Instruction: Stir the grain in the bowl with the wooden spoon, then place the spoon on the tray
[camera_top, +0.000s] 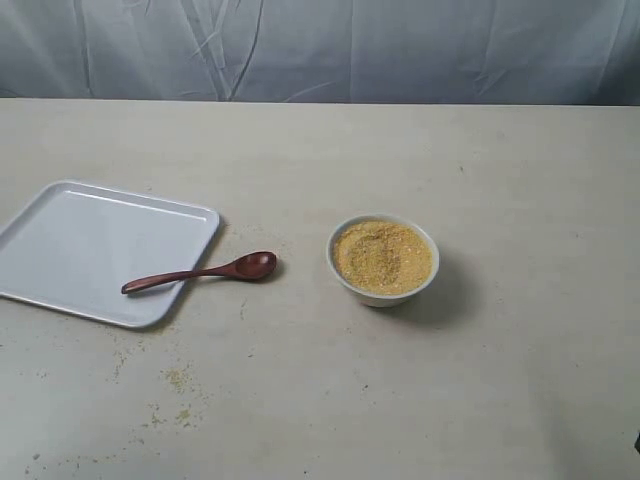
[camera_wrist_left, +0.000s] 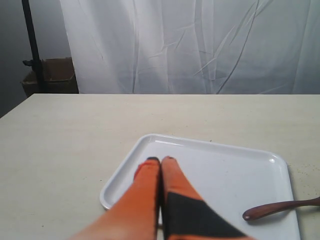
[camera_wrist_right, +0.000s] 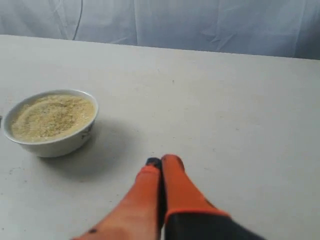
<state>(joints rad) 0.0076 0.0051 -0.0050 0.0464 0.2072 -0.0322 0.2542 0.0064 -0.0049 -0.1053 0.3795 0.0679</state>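
Spoon (camera_top: 200, 271) is lying near the clenched, empty left pincer (camera_wrist_left: 160, 160), handle resting on the tray (camera_top: 60, 250); the right pincer (camera_wrist_right: 161, 161) is sitting clenched too. Grain (camera_top: 383, 256) is brimming the bowl (camera_top: 385, 292) ahead of it, likely spilling during stirring.

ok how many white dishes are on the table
2. The tray lies at the left of the exterior view; the bowl stands to its right, filled with grain. Nothing seems hidden.
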